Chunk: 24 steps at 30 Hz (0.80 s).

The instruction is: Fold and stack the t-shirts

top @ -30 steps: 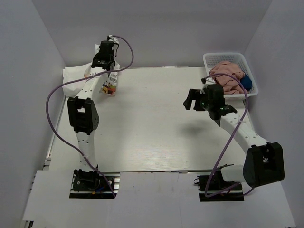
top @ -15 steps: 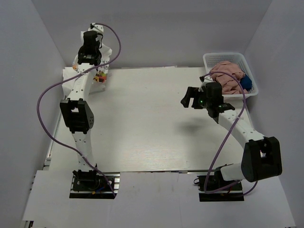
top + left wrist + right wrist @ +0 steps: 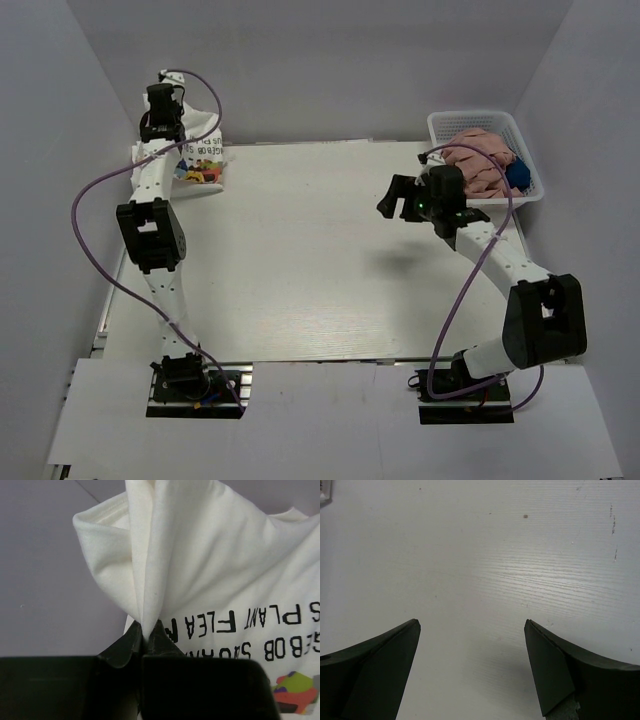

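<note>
Far left first: the left gripper (image 3: 166,130) is up at the far-left corner of the table (image 3: 300,280), close to the back wall (image 3: 330,70). It's clamped tight on a pinch of the printed t-shirt (image 3: 200,158). In the left wrist view the fingertips (image 3: 131,641) are squeezed together with a ridge of white cloth coming straight up out of them. The rest of the t-shirt (image 3: 225,565) fans out to the right there, with dark lettering and a bit of an orange/green print in the corner.

From above, the shirt hangs off the gripper and bunches up on the tabletop in that corner, print side showing. Can't tell if there's another shirt under it, since the left arm sits right across that spot. Its purple cable (image 3: 85,230) loops out wide to the left.

The middle of the table is just pale woodgrain. Over to the right, the right gripper (image 3: 392,202) hovers above the table with the jaws spread wide and holding nothing. The right wrist view only shows the table (image 3: 495,555) between the two dark fingers (image 3: 375,665).

Far right, a white plastic basket (image 3: 437,124) sits in the back-right corner. It has a pink crumpled cloth (image 3: 480,160) in it and something blue (image 3: 517,176) tucked at its right side. It's just beyond the right gripper, not touching it.
</note>
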Tool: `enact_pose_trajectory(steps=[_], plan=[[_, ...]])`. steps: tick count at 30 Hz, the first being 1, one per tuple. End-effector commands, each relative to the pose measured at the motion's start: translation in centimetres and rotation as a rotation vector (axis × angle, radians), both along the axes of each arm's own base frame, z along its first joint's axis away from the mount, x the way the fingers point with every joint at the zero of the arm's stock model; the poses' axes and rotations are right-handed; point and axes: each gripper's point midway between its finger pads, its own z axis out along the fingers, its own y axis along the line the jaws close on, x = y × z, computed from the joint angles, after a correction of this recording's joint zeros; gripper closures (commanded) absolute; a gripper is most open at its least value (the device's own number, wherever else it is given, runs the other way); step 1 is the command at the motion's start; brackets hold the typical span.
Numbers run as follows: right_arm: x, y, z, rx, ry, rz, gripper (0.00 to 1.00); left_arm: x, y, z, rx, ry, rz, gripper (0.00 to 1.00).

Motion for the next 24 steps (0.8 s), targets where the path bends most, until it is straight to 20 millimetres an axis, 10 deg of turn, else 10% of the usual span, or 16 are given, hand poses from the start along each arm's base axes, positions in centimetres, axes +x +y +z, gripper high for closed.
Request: enact_pose_trajectory(steps=[1, 10, 11, 13, 24], plan=[[1.4, 1.1, 2.3, 0.047, -0.054, 0.017, 0.1, 0.7, 1.6, 4.4, -0.004, -0.138, 0.008, 1.0], [2.4, 1.8, 1.4, 0.063, -0.016, 0.024, 0.1, 1.3, 5.9, 1.7, -0.003, -0.124, 0.069, 0.94], [2.4, 1.9, 1.3, 0.067, -0.013, 0.027, 0.1, 1.6, 6.0, 1.1, -0.003, -0.123, 0.069, 0.8], [2.7, 2.1, 1.1, 0.069, -0.002, 0.034, 0.1, 1.3, 7.2, 2.0, 0.015, -0.158, 0.116, 0.01], [2.3, 2.5, 1.4, 0.076, 0.004, 0.054, 0.1, 0.8, 5.0, 3.5, -0.073, -0.205, 0.116, 0.01]])
